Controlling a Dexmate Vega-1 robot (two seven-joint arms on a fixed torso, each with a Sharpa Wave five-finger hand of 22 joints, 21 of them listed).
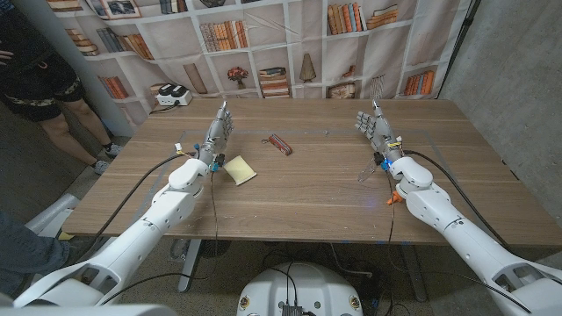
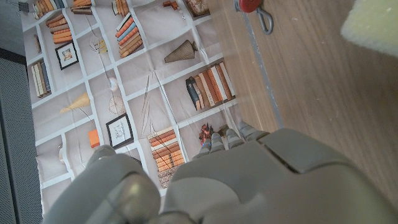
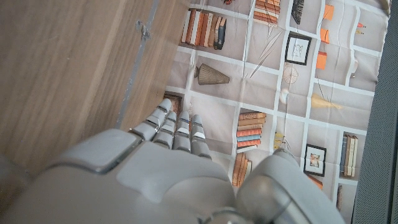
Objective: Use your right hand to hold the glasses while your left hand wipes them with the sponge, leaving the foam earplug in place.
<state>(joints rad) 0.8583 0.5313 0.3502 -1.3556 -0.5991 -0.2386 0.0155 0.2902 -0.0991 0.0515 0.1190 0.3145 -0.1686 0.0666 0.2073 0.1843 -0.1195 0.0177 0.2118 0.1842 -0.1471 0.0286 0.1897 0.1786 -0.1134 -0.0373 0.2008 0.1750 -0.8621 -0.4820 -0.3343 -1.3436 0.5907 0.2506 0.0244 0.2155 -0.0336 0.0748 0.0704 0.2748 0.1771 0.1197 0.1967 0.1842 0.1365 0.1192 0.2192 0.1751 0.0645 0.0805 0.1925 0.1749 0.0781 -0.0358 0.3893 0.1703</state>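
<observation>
Hands (image 1: 219,132) (image 1: 373,127) are held open, fingers straight, nothing gripped; sponge (image 1: 240,170) is seen at 5 o'clock of left hand.

Even, soft indoor light, faint shadows; wrist views blurred up close, edges bowed.

Rectangular foam sponge (image 1: 239,169): pale yellow. Small object with a metal loop: dark red-brown. Small foam earplug (image 1: 392,199): bright orange. Wooden table (image 1: 307,202): mid-brown, streaked grain. Left robot hand (image 1: 219,132) and right robot hand (image 1: 375,125): light grey. Fabric backdrop (image 1: 290,44): white printed shelving with orange, red and brown books.
</observation>
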